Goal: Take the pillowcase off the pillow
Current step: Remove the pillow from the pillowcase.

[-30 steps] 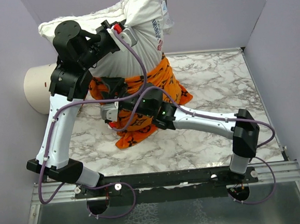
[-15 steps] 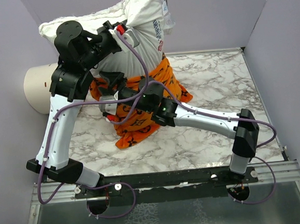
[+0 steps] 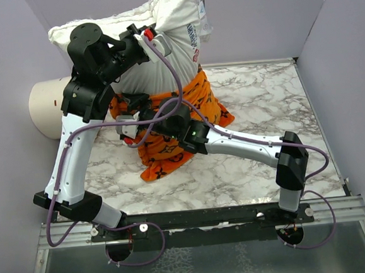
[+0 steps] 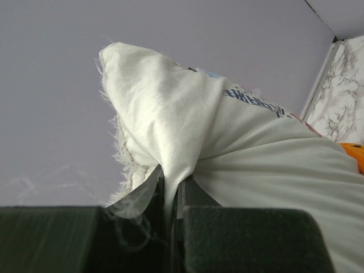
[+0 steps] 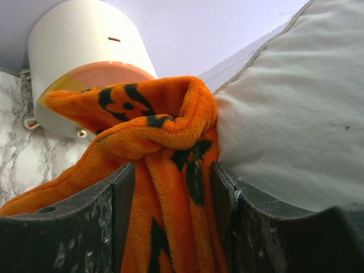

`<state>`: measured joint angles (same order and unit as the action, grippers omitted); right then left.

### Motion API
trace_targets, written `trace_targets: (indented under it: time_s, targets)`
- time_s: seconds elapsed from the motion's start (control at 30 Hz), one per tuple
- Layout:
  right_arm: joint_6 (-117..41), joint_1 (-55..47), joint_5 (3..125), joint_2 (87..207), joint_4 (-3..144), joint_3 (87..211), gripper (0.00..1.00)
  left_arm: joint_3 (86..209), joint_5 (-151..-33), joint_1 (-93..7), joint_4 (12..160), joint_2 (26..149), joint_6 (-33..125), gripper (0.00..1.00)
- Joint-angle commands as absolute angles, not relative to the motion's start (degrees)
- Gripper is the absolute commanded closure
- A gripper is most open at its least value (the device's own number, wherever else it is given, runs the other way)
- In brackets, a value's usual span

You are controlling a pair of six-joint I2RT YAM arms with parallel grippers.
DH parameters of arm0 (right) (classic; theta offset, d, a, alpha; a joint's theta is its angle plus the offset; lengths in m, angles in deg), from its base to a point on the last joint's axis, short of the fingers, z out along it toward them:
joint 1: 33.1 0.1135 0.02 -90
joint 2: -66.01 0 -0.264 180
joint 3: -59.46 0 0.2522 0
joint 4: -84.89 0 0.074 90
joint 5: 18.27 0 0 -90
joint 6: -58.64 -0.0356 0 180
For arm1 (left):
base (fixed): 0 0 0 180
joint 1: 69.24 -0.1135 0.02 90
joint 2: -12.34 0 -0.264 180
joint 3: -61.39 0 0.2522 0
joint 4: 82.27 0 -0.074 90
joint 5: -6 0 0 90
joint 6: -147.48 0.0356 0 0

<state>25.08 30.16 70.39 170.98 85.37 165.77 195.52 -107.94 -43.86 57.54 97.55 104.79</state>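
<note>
The white pillow [image 3: 180, 23] is lifted high at the back, and my left gripper [image 3: 151, 39] is shut on one of its corners. In the left wrist view, the pillow's [image 4: 170, 114] fabric is pinched tightly in the left gripper [image 4: 173, 185]. The orange pillowcase [image 3: 205, 97] with black motifs is bunched around the pillow's lower end and hangs down to the table. My right gripper [image 3: 127, 113] is at its left edge. In the right wrist view, a thick fold of pillowcase [image 5: 165, 131] fills the right gripper [image 5: 173, 170], touching both fingers, with the pillow [image 5: 290, 114] just to the right.
A cream cylinder [image 3: 44, 109] with an orange face [image 5: 102, 74] lies at the left, close behind the right gripper. The marble table [image 3: 262, 98] is walled on the left, back and right by lilac panels [image 3: 346, 48].
My right gripper has moved toward the back and left along the pillowcase edge, and its jaws have narrowed slightly on the fold. The left gripper keeps hold of the pillow corner.
</note>
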Motion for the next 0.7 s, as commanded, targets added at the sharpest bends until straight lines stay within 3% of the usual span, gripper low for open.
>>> trace_targets:
  time_s: [0.0,0.13,0.37,0.47,0.67]
  targets:
    - [19.9,29.2,74.7,174.3,78.8,169.0,0.47,201.3,-108.1,-42.7,69.1,95.2,106.8,1.00]
    - [16.5,29.3,74.7,176.1,75.9,170.3,0.52,201.8,-108.2,-42.4,69.1,95.3,107.1,1.00]
    - [9.1,29.3,74.6,175.8,78.6,167.8,0.74,201.7,-108.3,-41.6,69.4,95.2,108.4,1.00]
    - [7.6,29.3,73.6,174.6,81.5,163.9,0.87,201.6,-108.1,-41.3,70.2,95.4,108.5,1.00]
    - [3.6,30.1,72.5,174.3,86.4,156.9,0.99,200.4,-107.1,-41.0,74.8,95.6,108.0,1.00]
